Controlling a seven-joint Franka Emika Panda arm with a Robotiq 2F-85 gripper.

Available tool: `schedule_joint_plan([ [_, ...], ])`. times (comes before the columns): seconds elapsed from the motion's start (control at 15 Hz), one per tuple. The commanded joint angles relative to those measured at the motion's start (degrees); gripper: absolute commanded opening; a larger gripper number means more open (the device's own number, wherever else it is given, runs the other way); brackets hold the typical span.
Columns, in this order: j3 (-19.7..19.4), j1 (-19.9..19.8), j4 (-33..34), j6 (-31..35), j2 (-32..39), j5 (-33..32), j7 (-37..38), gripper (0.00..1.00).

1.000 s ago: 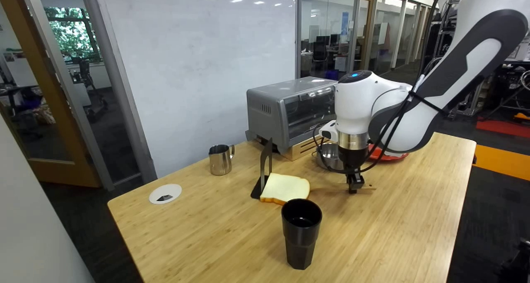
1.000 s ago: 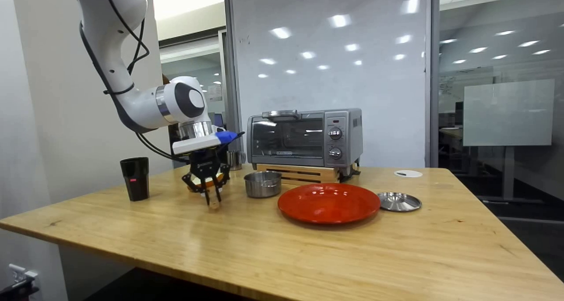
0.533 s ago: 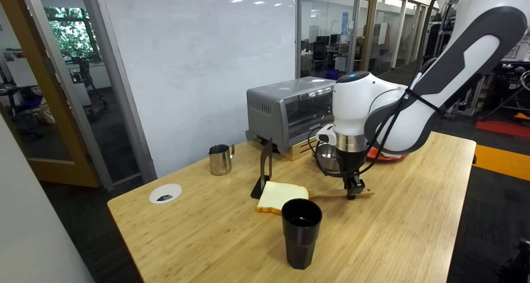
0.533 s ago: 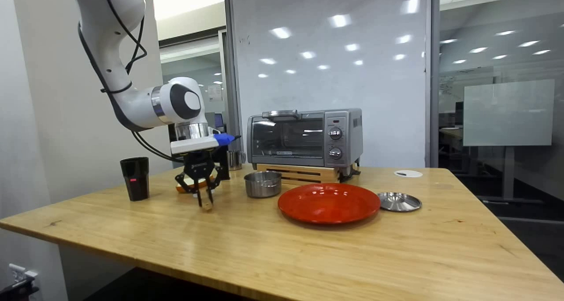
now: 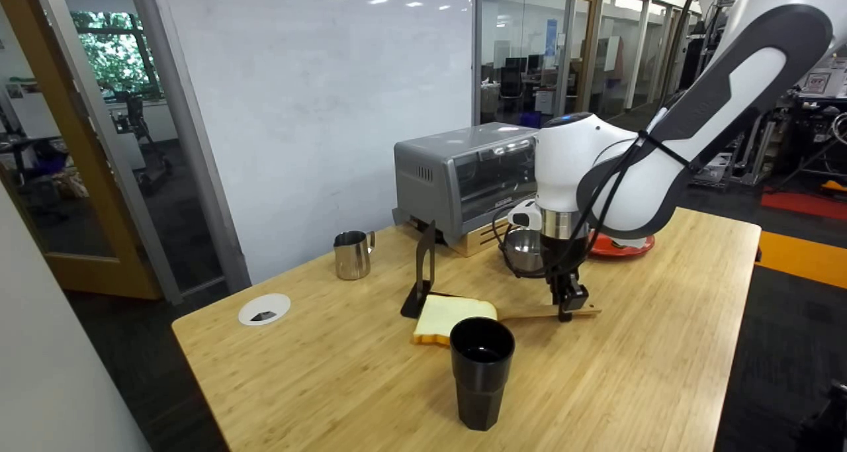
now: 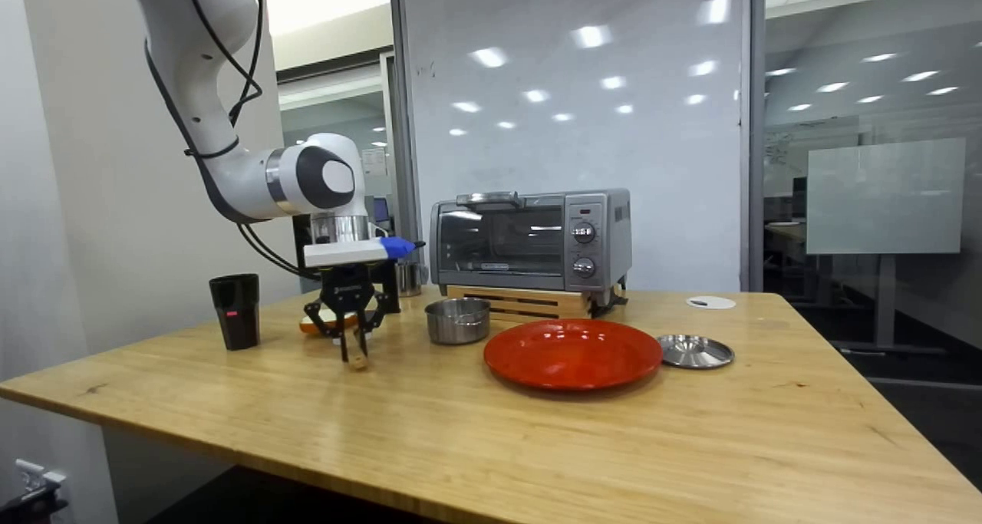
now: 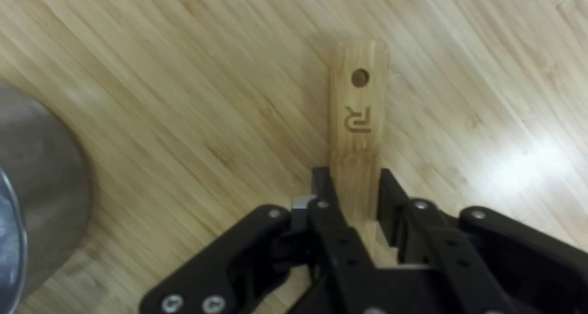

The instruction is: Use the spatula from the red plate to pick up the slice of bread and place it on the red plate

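Your hand (image 7: 353, 178) gripped the spatula (image 7: 357, 139) by its handle, beside the slice of bread (image 5: 450, 316), probably so the hidden far end could lift it.

- White arm (image 5: 645, 195) is wearing dark grey panels (image 5: 698, 111).
- Black cables (image 5: 634, 149) are trailing along it.
- Silver ring (image 5: 557, 224) is gleaming.
- Blue light (image 5: 564, 118) is glowing.
- White bar (image 6: 344, 253) is ending in blue.
- Black gripper (image 7: 354, 175) is bearing silver screws (image 7: 172, 303).
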Motion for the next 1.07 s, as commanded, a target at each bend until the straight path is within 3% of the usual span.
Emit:
schedule_joint_plan([
  [0.0, 0.24, -0.99, 0.62, -1.2, 0.62, 0.63, -1.69, 0.07],
  [1.0, -1.42, -0.46, -3.8, 3.42, -3.39, -2.04, -0.12, 0.07],
])
